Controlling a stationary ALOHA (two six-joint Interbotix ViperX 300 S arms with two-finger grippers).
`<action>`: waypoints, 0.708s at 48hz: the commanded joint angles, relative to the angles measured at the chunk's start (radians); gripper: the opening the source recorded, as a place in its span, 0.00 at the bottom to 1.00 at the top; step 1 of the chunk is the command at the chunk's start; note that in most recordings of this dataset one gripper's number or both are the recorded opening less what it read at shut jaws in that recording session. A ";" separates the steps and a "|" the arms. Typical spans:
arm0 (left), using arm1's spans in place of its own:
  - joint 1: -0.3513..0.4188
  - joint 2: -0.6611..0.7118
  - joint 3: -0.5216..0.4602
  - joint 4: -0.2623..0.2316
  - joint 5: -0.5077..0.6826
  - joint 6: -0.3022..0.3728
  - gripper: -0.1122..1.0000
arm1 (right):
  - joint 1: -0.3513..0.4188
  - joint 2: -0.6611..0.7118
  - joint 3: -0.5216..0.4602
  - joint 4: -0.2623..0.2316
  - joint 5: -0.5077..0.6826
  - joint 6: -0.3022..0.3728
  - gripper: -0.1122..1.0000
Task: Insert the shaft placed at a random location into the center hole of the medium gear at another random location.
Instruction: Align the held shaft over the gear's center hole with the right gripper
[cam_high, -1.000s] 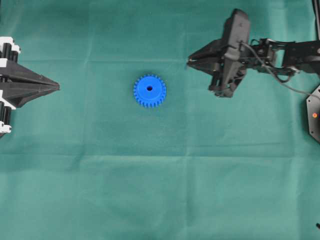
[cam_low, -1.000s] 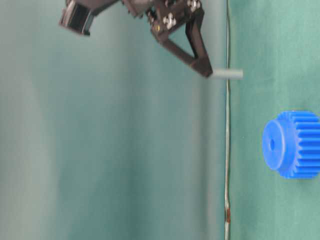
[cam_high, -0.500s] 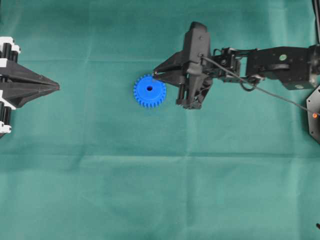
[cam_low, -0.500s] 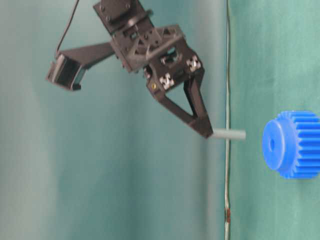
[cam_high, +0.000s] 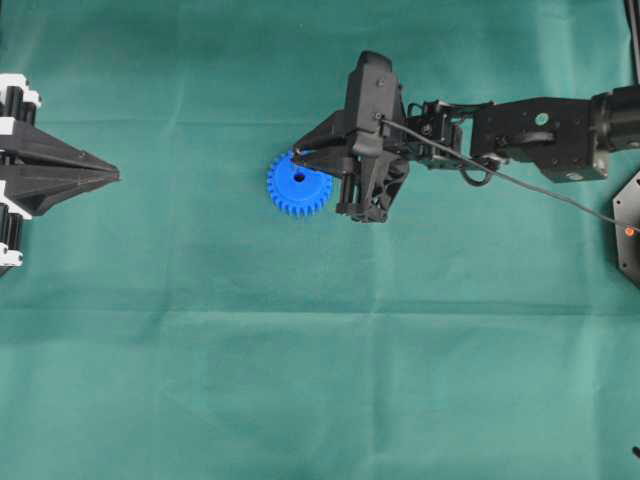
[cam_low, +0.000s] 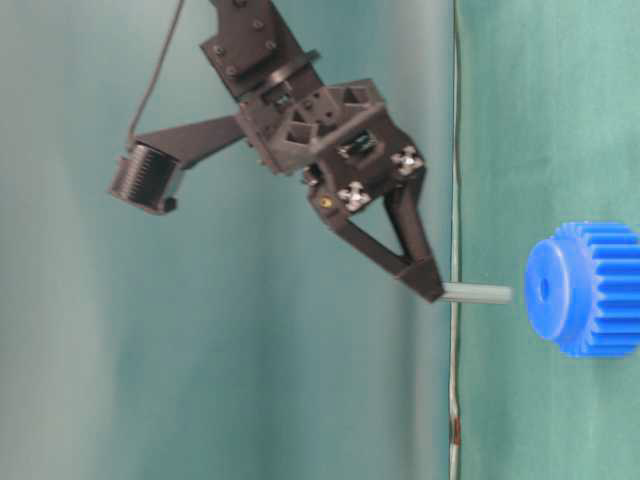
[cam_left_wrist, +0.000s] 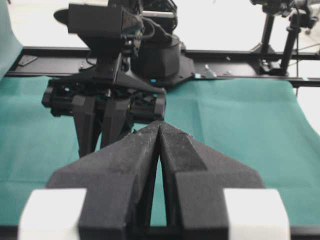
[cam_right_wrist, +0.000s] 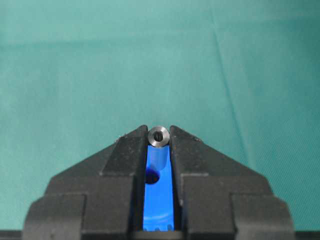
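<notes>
At the far left of the overhead view the left claw (cam_high: 112, 176) is held high above the green surface (cam_high: 300, 350), its two black fingers pressed together to a point with nothing between them; its own wrist view confirms the jaws meet along one seam. The medium gear (cam_high: 296, 185) lies flat on the cloth well apart from that claw, out in front of its tip toward the middle. Right of it, the right claw (cam_high: 298, 155) reaches in from the right edge and hangs above the gear's upper right rim, its jaws nearly together and pinching the shaft (cam_low: 478, 293). In the table-level view the pin sticks straight out from the claw's tip toward the gear, its free end just short of the hub face and roughly level with the center hole (cam_low: 544, 288), not yet touching. From the right wrist view the shaft (cam_right_wrist: 159, 135) shows end-on between the fingertips, with the blue gear (cam_right_wrist: 158, 190) seen through the gap behind it. From overhead the pin itself is too small to make out under the fingers, and part of the gear's rim is covered by the claw.
</notes>
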 joint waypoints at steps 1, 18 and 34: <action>-0.002 0.006 -0.026 0.003 -0.005 -0.002 0.10 | 0.000 0.005 -0.034 0.005 -0.018 -0.009 0.22; -0.002 0.006 -0.026 0.003 -0.006 -0.002 0.10 | 0.002 0.026 -0.034 0.006 -0.025 -0.005 0.22; -0.002 0.006 -0.026 0.003 -0.005 -0.002 0.10 | 0.003 -0.023 -0.043 0.008 -0.009 -0.006 0.22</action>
